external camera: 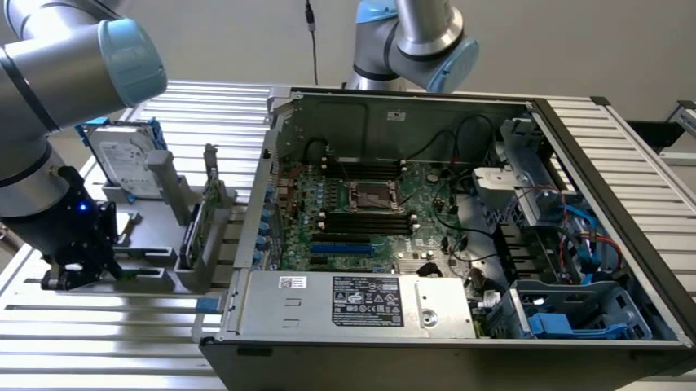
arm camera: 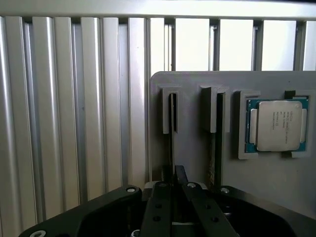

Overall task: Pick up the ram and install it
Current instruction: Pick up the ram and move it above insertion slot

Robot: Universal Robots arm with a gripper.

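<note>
The fingers [arm camera: 182, 176] are pressed in on the ram [arm camera: 172, 143], pinching its near end; the stick stands on edge in one slot of the grey holder [arm camera: 192, 158], its far end held in an upright post. A processor [arm camera: 275, 125] lies in the same holder, which sits on the slatted surface [arm camera: 64, 123] beside the open computer case [external camera: 609, 155], near a hard drive [external camera: 122, 156]

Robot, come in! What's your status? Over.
Gripper shut on ram. Ram on edge in gray holder slot. CPU off to the side, not touching.
</note>
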